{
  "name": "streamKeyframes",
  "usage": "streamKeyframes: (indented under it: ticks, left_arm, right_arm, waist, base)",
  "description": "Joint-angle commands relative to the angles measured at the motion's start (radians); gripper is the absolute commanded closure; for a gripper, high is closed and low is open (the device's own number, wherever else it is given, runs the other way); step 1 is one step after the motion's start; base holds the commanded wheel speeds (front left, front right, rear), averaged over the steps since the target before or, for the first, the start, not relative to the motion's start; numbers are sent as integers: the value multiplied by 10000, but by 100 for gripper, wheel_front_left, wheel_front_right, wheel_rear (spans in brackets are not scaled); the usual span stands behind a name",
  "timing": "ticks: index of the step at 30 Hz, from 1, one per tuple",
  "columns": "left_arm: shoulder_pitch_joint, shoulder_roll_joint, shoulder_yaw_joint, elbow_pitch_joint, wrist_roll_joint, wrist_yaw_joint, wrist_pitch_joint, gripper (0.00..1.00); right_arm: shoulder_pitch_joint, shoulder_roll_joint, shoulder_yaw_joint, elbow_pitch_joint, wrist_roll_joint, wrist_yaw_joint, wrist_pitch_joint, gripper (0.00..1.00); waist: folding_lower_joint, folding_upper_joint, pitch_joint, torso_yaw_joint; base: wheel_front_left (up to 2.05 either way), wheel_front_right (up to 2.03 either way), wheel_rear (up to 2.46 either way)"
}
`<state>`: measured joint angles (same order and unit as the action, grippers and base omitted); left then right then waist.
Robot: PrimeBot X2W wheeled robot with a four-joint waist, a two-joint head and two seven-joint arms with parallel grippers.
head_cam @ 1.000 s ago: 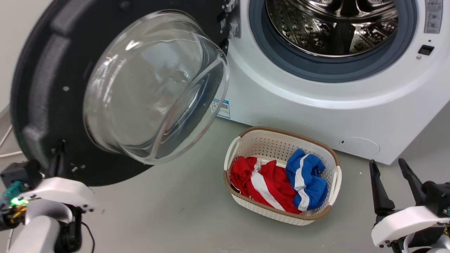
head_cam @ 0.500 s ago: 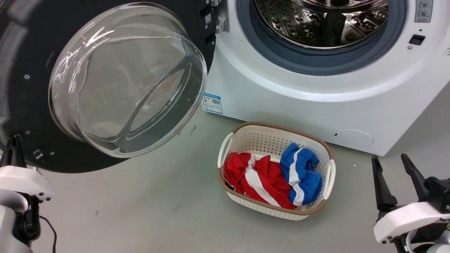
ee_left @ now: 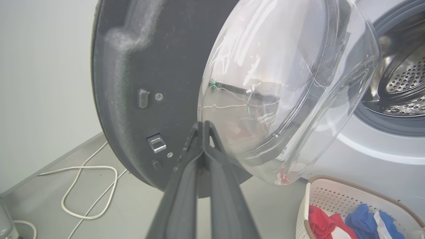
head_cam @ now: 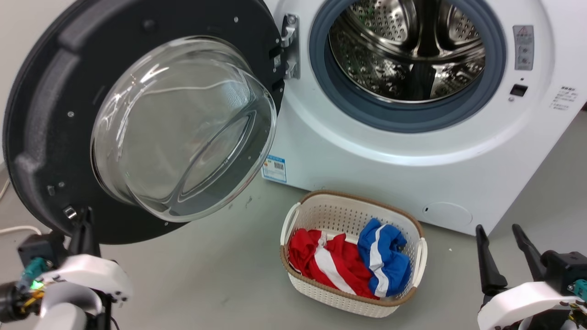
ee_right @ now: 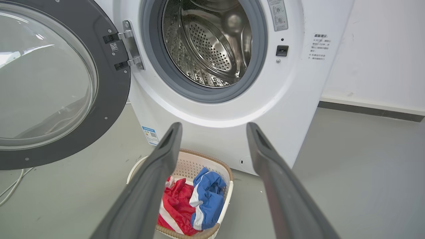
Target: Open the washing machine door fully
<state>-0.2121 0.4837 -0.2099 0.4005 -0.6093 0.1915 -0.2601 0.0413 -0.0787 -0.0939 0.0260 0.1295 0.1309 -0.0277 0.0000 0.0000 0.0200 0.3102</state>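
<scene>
The washing machine door (head_cam: 41,114) stands swung wide to the left of the white washing machine (head_cam: 367,169), its inner face and clear glass bowl (head_cam: 183,128) turned toward me. The steel drum (head_cam: 408,50) lies exposed inside the grey gasket. My left gripper (head_cam: 86,213) is shut with nothing in it, right at the door's lower rim. In the left wrist view its tips (ee_left: 202,124) sit close before the door (ee_left: 132,66) beside the bowl's edge; contact is unclear. My right gripper (head_cam: 497,227) is open at the lower right, pointing at the machine (ee_right: 292,99) from well back (ee_right: 214,126).
A white woven-rimmed basket (head_cam: 293,215) holding red and blue clothes (head_cam: 321,261) sits on the grey floor in front of the machine. A white cable (ee_left: 86,186) loops on the floor by the left wall, under the door's outer side.
The head camera has shifted, so the whole picture moved. The door's angle looks about the same. My left gripper stays by the door's lower rim and the right gripper stays open.
</scene>
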Motion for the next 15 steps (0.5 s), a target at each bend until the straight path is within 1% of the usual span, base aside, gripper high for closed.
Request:
streamKeyframes:
  ticks: [1,8,11,15]
  left_arm:
    - [363,-139,-99,-419,96,136,-63,100]
    - [1186,-427,-976,-1861,644,388,205,100]
    - [1315,-580,-1357,-2263,804,369,329,100]
    - [1410,-836,-1790,-2439,971,319,323,100]
  right_arm:
    - [75,74,77,-8,-94,-3,-66,0]
    - [214,110,151,-68,-266,-3,-18,0]
    - [184,68,183,-97,-307,-3,-1,0]
    - [181,48,201,-121,-309,-3,41,0]
  waist:
    - [0,0,-278,-92]
    - [0,0,-507,-524]
    - [0,0,-542,-848]
    - [0,0,-578,-1383]
  base:
    - [0,0,0]
    - [0,0,0]
    - [0,0,0]
    - [0,0,0]
